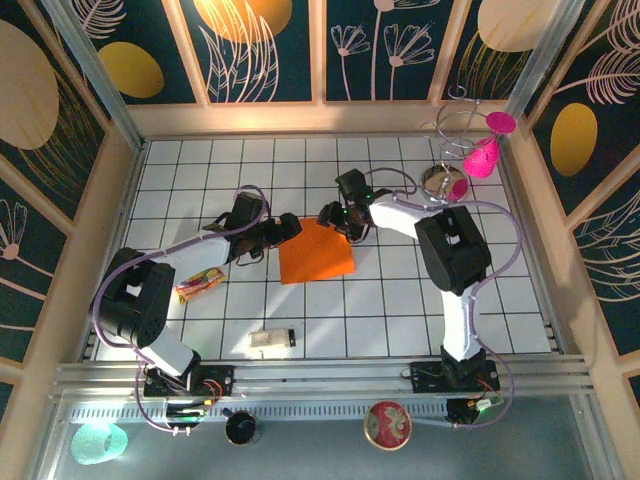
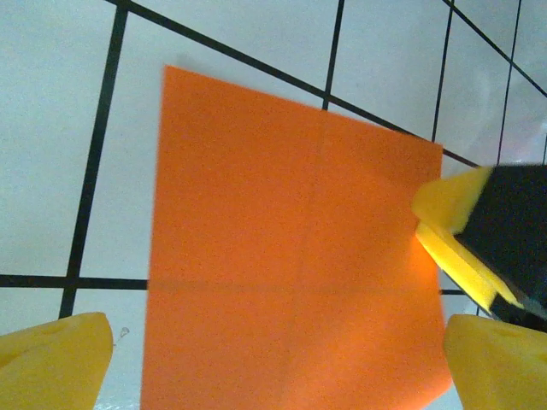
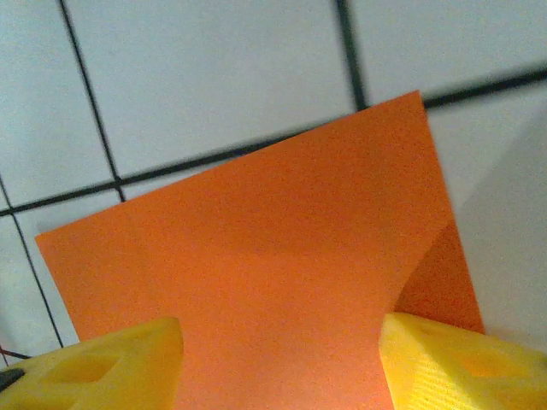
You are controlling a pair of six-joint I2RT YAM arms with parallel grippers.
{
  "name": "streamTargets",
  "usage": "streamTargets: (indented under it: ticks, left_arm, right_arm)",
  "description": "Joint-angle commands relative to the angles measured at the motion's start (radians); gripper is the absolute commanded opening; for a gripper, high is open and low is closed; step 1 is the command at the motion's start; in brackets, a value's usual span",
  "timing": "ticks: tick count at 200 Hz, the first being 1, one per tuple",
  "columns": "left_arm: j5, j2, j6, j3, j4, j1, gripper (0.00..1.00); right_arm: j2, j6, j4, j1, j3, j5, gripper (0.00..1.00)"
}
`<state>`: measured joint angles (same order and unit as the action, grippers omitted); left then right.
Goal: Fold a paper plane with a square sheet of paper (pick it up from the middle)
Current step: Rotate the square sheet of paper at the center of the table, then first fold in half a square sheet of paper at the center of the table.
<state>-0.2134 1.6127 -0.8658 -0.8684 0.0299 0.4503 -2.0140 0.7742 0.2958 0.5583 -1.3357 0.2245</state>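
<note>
The square sheet of paper [image 1: 317, 252] is bright orange and lies on the white tiled table. My left gripper [image 1: 288, 228] is at its far left corner, fingers [image 2: 53, 363] spread wide and open, with the sheet [image 2: 291, 256] between and below them. My right gripper [image 1: 335, 218] is at the far right corner, open, its yellow fingertips [image 3: 461, 367] straddling the sheet [image 3: 265, 273]. The paper lies flat, with a shadow's edge across it beside the right-hand fingertip. One right finger [image 2: 453, 231] shows in the left wrist view at the sheet's edge. The paper plane is out of view.
A crinkled multicoloured wrapper [image 1: 200, 285] lies left of the sheet and a small beige block [image 1: 272, 340] sits near the front. A wire stand with pink pieces [image 1: 480, 150] and a metal cup [image 1: 440, 182] stand at the back right. Tall patterned walls stand at the back and sides of the table.
</note>
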Motion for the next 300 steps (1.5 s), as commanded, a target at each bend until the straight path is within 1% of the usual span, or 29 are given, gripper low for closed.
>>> streamTargets:
  ticks: [1,8,11,22,38,60,73,92,125,133,136,147,159,204,234,280,300]
  left_arm:
    - [-0.052,-0.011,0.014,-0.015,-0.042,-0.005,0.99]
    - [-0.064,-0.013,0.008,-0.011,-0.054,-0.006,0.99]
    - [-0.074,-0.012,0.005,-0.009,-0.061,-0.006,0.99]
    - [-0.114,-0.01,-0.006,0.002,-0.096,-0.006,0.99]
    - [-0.162,0.001,-0.046,0.023,-0.142,-0.006,0.93]
    - [-0.219,0.028,-0.09,0.039,-0.194,-0.004,0.84]
    - [-0.225,0.044,-0.099,0.034,-0.191,-0.004,0.8]
    - [-0.215,0.063,-0.107,0.022,-0.167,-0.003,0.72]
    - [-0.187,0.095,-0.129,0.014,-0.133,0.007,0.61]
    - [-0.191,0.095,-0.139,0.012,-0.134,0.009,0.6]
    - [-0.19,0.121,-0.14,0.01,-0.134,0.01,0.6]
    - [-0.192,0.138,-0.145,0.008,-0.133,0.014,0.59]
    - [-0.193,0.149,-0.144,0.002,-0.13,0.018,0.57]
    - [-0.152,0.168,-0.133,0.017,-0.11,0.021,0.55]
    - [-0.15,0.18,-0.148,0.056,-0.146,0.021,0.54]
    - [-0.156,0.172,-0.161,0.1,-0.201,0.021,0.6]
    - [-0.174,0.161,-0.175,0.121,-0.242,0.021,0.66]
  right_arm:
    - [0.1,0.073,0.002,-0.006,0.06,-0.026,0.64]
    - [0.13,0.076,-0.022,-0.005,0.074,-0.018,0.64]
    - [0.141,0.077,-0.032,-0.032,0.081,-0.013,0.64]
    - [0.177,0.07,-0.066,-0.052,0.108,0.011,0.64]
    - [0.208,0.03,-0.103,-0.071,0.156,0.056,0.63]
    - [0.217,-0.016,-0.074,-0.076,0.187,0.083,0.59]
    - [0.223,-0.035,-0.078,-0.075,0.21,0.116,0.58]
    - [0.218,-0.056,-0.085,-0.073,0.224,0.147,0.54]
    - [0.172,-0.087,-0.083,-0.066,0.2,0.18,0.44]
    - [0.159,-0.087,-0.077,-0.063,0.191,0.183,0.42]
    - [0.154,-0.088,-0.076,-0.063,0.188,0.185,0.41]
    - [0.139,-0.091,-0.075,-0.059,0.182,0.188,0.38]
    - [0.128,-0.09,-0.073,-0.057,0.179,0.184,0.37]
    - [0.09,-0.09,-0.069,-0.057,0.189,0.176,0.36]
    - [0.072,-0.093,-0.069,-0.055,0.194,0.172,0.36]
    - [0.057,-0.078,-0.123,-0.051,0.208,0.201,0.35]
    - [0.05,-0.066,-0.145,-0.049,0.206,0.215,0.35]
